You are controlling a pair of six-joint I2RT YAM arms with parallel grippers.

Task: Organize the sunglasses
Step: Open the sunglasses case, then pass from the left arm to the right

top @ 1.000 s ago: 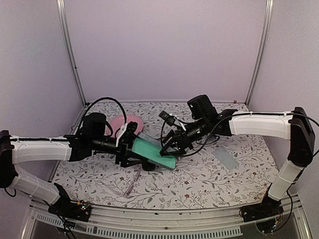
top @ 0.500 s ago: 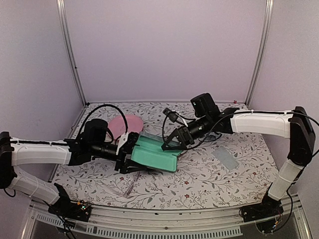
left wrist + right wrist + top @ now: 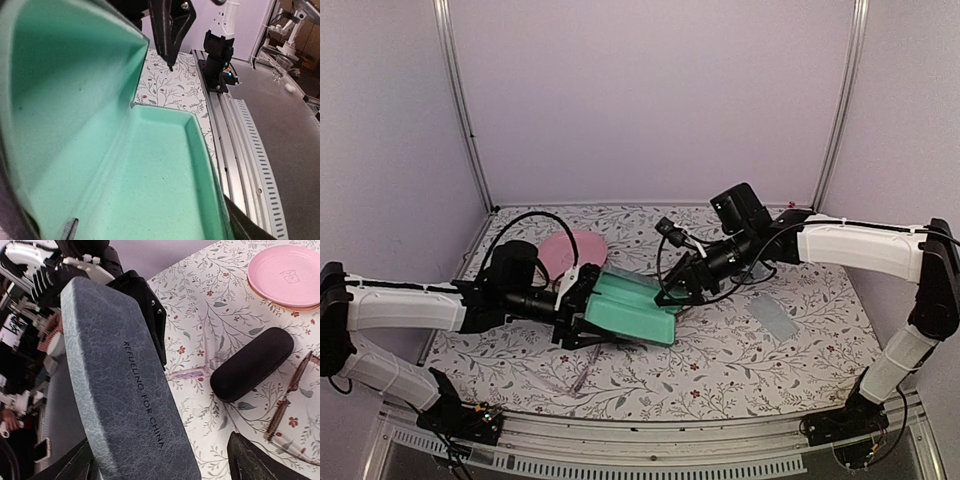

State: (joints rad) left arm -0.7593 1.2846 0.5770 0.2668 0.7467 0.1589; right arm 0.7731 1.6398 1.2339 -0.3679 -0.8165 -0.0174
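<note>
Reddish-brown sunglasses (image 3: 289,399) lie on the table (image 3: 220,325) just beside the black case (image 3: 252,371). Only the right wrist view shows them, and the lenses are hard to make out. Pale sunglasses (image 3: 186,373): two thin pieces, meeting at a corner, show past the grey-blue case (image 3: 125,385), the rest is hidden. Left gripper (image 3: 582,320) clamps that case, lid up. The left wrist view gives its green lining. Right gripper (image 3: 672,293) is spread wide at the lid; contact unclear.

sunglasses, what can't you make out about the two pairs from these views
- Reddish-brown sunglasses: right wrist view, the picture's right edge cuts them off; the top view doesn't show them.
- Pale sunglasses: right wrist view, grey-blue case hides all but two thin pieces; top view, too faint and small.
</note>
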